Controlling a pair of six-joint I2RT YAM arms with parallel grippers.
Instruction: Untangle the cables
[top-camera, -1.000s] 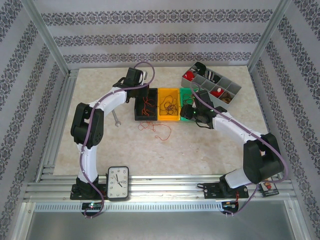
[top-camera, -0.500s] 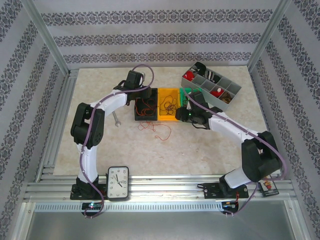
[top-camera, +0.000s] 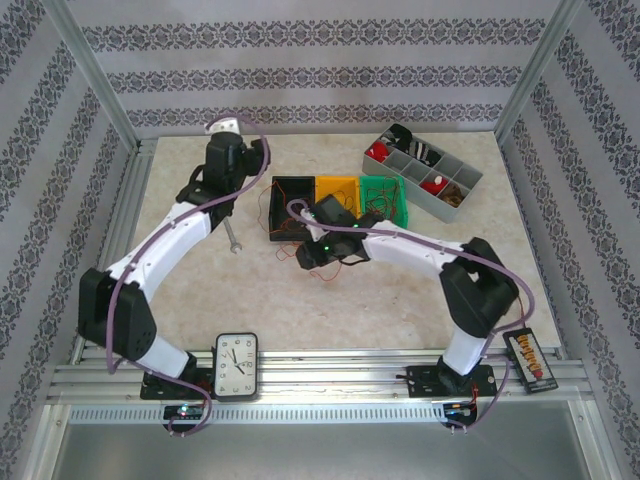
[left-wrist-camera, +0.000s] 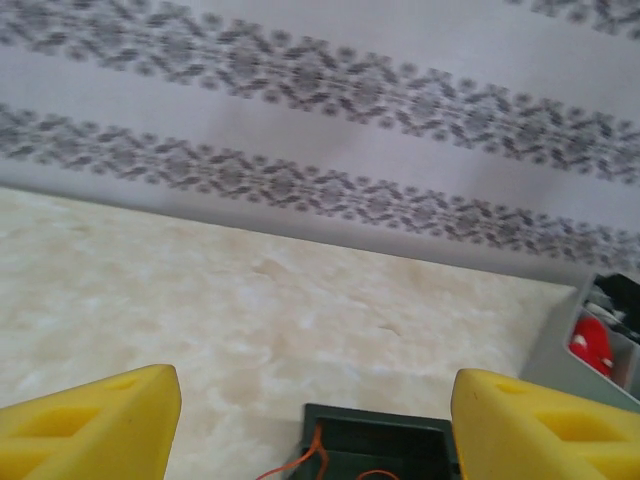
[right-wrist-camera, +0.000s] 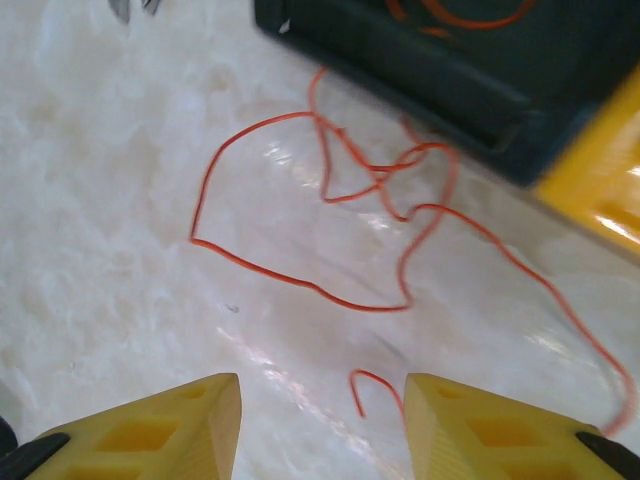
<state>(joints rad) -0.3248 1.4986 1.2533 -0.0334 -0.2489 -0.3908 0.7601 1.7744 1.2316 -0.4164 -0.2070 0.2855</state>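
Judging from the marble-patterned table (top-camera: 420, 300) downward, the step in hand looked like picking a loose strand off the bare surface in front of the black bin (top-camera: 288, 192). That bin stood leftmost in a row with the yellow bin (top-camera: 337, 186) and the green bin (top-camera: 382, 190). The right gripper (right-wrist-camera: 320, 400) hung low over that spot, its yellow fingers apart with nothing between them. The left gripper (left-wrist-camera: 315, 385) hung high near the black bin, fingers spread wide and empty, well clear of the work. The red-orange cable (right-wrist-camera: 383, 178) lay in loose loops on the table and crossed itself just beside the black bin's wall. One free end curled just ahead of the right fingers, and more orange wire sat inside the black bin. A good grasp would probably take a single run away from the crossing, then lift slowly so the loops slipped free rather than tightened.
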